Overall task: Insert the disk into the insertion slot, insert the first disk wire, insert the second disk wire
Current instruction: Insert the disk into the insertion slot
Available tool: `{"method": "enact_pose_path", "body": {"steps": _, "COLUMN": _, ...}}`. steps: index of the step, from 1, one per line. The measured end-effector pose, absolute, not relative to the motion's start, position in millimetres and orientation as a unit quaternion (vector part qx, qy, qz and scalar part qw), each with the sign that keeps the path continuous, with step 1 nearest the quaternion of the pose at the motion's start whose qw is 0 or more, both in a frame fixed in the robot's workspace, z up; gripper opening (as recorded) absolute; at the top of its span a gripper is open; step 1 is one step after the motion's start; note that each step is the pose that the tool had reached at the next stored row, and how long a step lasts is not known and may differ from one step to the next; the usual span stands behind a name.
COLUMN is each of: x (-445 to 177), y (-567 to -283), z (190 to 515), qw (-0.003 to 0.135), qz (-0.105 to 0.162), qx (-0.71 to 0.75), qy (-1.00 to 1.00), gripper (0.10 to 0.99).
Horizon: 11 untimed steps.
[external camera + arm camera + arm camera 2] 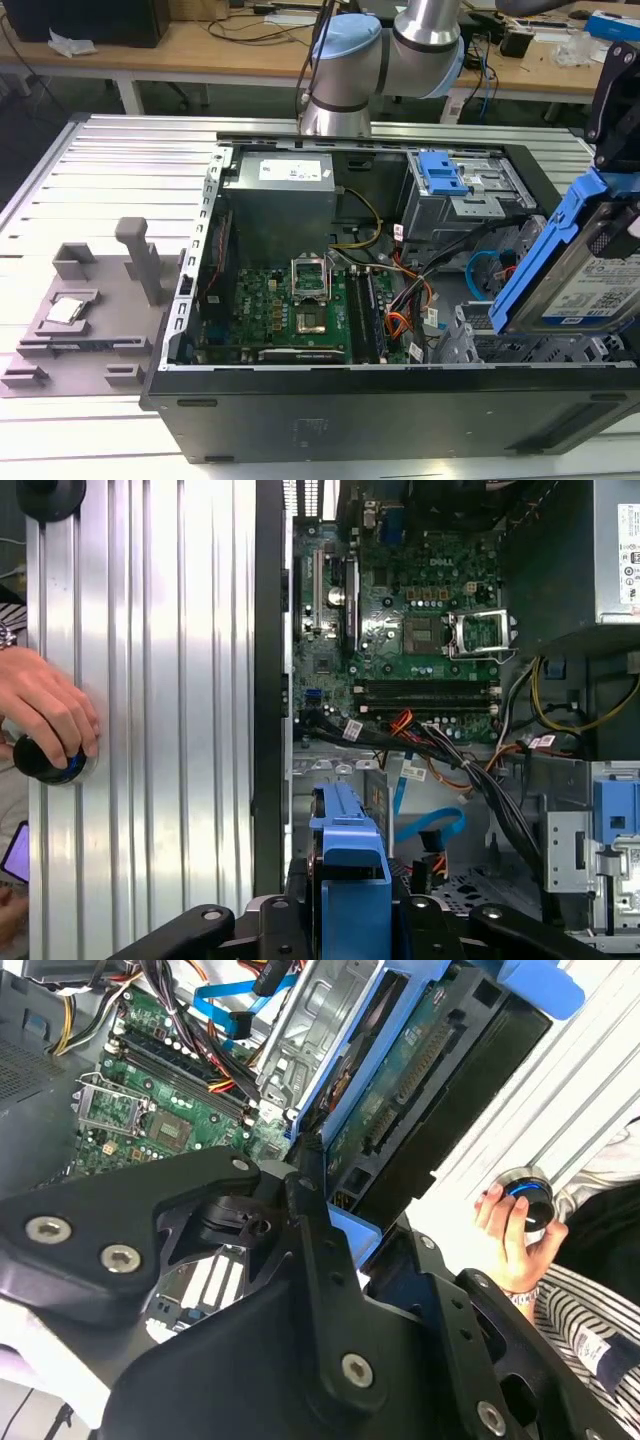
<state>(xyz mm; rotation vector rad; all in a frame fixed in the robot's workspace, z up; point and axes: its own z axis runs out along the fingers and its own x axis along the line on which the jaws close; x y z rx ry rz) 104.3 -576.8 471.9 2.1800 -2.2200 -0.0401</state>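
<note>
My gripper (612, 165) is shut on the disk (585, 285), a silver drive with a white label in a bright blue carrier. It holds the disk tilted, by its upper end, above the exterior view's right end of the open computer case. The insertion slot (480, 340), a perforated sheet-metal cage, lies just below and beside the disk's lower corner. In the first wrist view the blue carrier (350, 855) sticks out from the gripper (350, 925) toward the cage (455, 885). In the second wrist view the disk's circuit-board side (400, 1090) faces the camera. A blue flat cable (480, 270) lies loose by the cage.
A person's hand (45, 720) rests on a black knob on the ribbed table beside the case. Inside the case are the motherboard (290, 305), a grey power supply (280, 185) and a cage with a blue latch (445, 175). A grey fixture (90, 300) lies at the exterior view's left.
</note>
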Motion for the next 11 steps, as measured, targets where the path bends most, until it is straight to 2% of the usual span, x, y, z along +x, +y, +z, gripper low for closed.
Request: {"method": "enact_pose_path", "body": {"steps": 11, "x": 100, "y": -577, "z": 459, "qw": 0.015, "qz": -0.013, "qx": 0.701, "qy": -0.713, "gripper": 0.365}}
